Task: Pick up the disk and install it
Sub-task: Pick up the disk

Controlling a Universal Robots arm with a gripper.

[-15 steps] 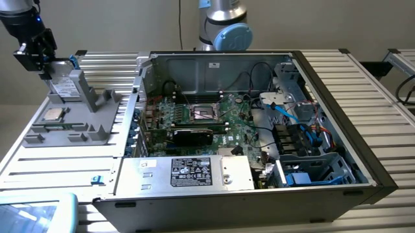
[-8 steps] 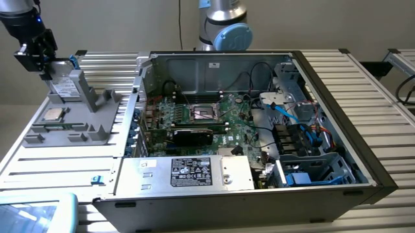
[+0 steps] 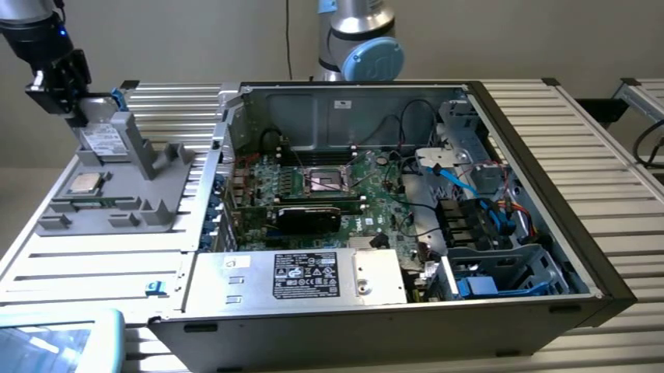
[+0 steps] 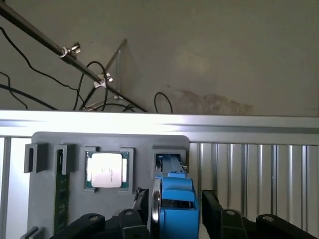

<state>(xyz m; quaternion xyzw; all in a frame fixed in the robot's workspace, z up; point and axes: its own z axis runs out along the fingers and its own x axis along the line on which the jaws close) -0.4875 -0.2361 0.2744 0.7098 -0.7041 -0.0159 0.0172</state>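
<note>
The disk [image 3: 102, 140], a silver-grey drive with a white label and a blue carrier edge, stands upright in a slot of the grey holder block [image 3: 124, 203] at the exterior view's left. My gripper [image 3: 75, 105] comes down on it from above. In the wrist view the disk [image 4: 179, 211] shows edge-on, its blue carrier between the two black fingers [image 4: 142, 204], which stand open on either side of it. My gripper [image 4: 175, 201] is not yet shut on it, and the disk's lower end still reaches into the holder's slot [image 4: 169, 160].
A square silver processor chip [image 3: 83, 183] [image 4: 106, 170] lies in the holder beside the disk, and a green memory stick [image 4: 62, 196] stands further along. The open computer case [image 3: 524, 148] holds the motherboard [image 3: 332, 186], a silver power supply [image 3: 311, 276] and a drive cage [image 3: 498, 268].
</note>
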